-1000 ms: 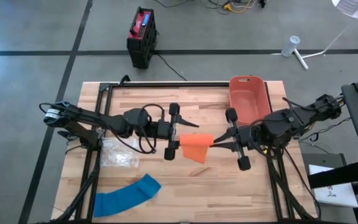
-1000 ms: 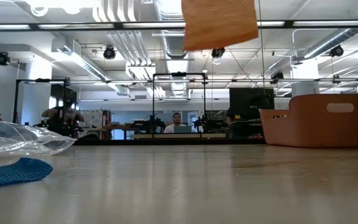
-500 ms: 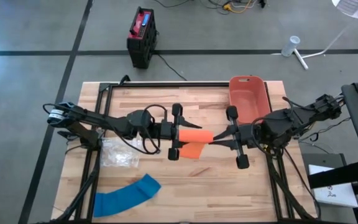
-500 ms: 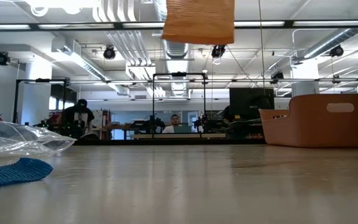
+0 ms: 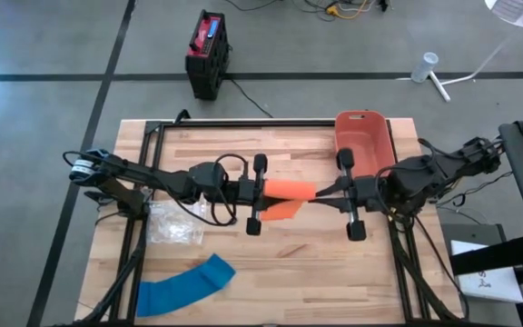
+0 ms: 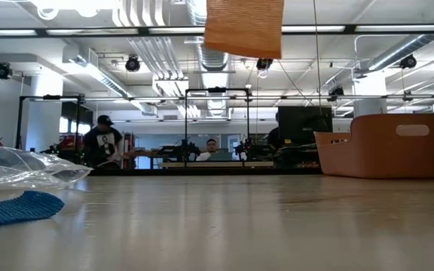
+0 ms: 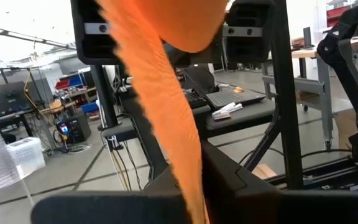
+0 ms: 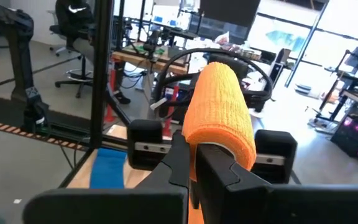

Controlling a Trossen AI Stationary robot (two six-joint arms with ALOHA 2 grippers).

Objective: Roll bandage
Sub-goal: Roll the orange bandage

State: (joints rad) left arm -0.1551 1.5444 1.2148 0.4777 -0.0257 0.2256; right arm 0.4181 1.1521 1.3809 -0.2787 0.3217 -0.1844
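Orange bandage [image 5: 287,190] held up in the air over the middle of the table [image 5: 307,272], strung between the two grippers, a loose tail [image 6: 244,26] hanging below and well clear of the wood in the low view. Partly wound already: a fat orange roll [image 8: 220,112] sitting across the right fingers in the right wrist view, an unrolled strip [image 7: 166,81] running past the left fingers in the left wrist view. Right gripper [image 5: 343,193] clamped on the rolled end, just left of the salmon bin [image 5: 361,141]. Left gripper [image 5: 256,193] closed on the other end of the bandage.

Judged as mid-roll, with the hanging tail left to take up. Next move likely a further wrist turn on the roll side, with the strip kept taut and fed in straight so the layers stack evenly; slack or a skewed feed would probably give a loose, coned roll.

Farther out: a blue bandage [image 5: 185,285] lying flat near the front left corner, a crumpled clear plastic bag [image 5: 172,223] just beyond it. Beyond the table, people [image 6: 105,144] at benches in the room.
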